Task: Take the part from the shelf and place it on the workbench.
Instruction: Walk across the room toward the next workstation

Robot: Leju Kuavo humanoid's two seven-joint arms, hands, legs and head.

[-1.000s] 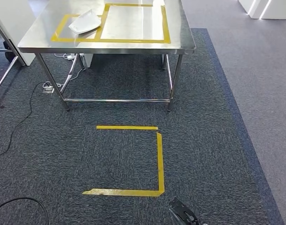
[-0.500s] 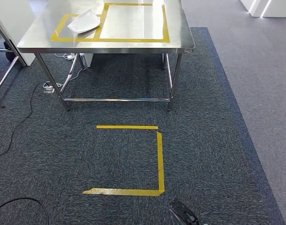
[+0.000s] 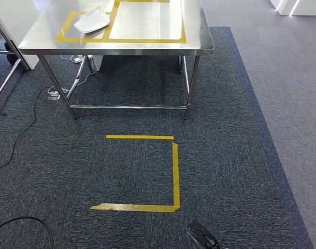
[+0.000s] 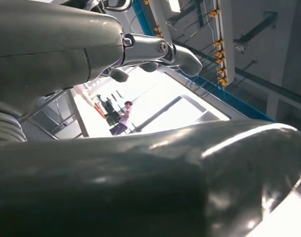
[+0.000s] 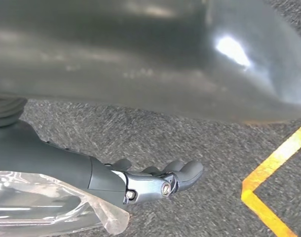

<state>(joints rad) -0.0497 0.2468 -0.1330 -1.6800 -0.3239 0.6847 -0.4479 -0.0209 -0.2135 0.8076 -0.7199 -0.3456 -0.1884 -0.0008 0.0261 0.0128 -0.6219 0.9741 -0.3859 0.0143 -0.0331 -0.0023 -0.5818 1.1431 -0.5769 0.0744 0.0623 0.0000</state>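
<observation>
two hands are engaged at this moment, one carrying and one idle. right hand (image 5: 115, 180), seen in the right wrist view, hangs low over the dark carpet (image 3: 227, 155) with its fingers (image 5: 178, 173) stretched along a part in a clear plastic bag (image 5: 48, 207); the bag lies against the underside of the hand and appears held there, though the grip itself is hidden. left hand (image 4: 152, 49) carries nothing, its fingers extended and apart. ahead in the head view stands the steel workbench (image 3: 195, 41), well apart from the robot, with yellow taped rectangles (image 3: 148, 40) on top and a white part (image 3: 91, 22) already lying in the left one. yellow floor tape (image 3: 176, 171) marks a standing spot between robot and bench. the step in hand is judged to be the approach (carrying phase): walk squarely to the floor mark, keep the right hand level so the slippery bag does not slide out, and raise the arm only once close to the bench edge.
</observation>
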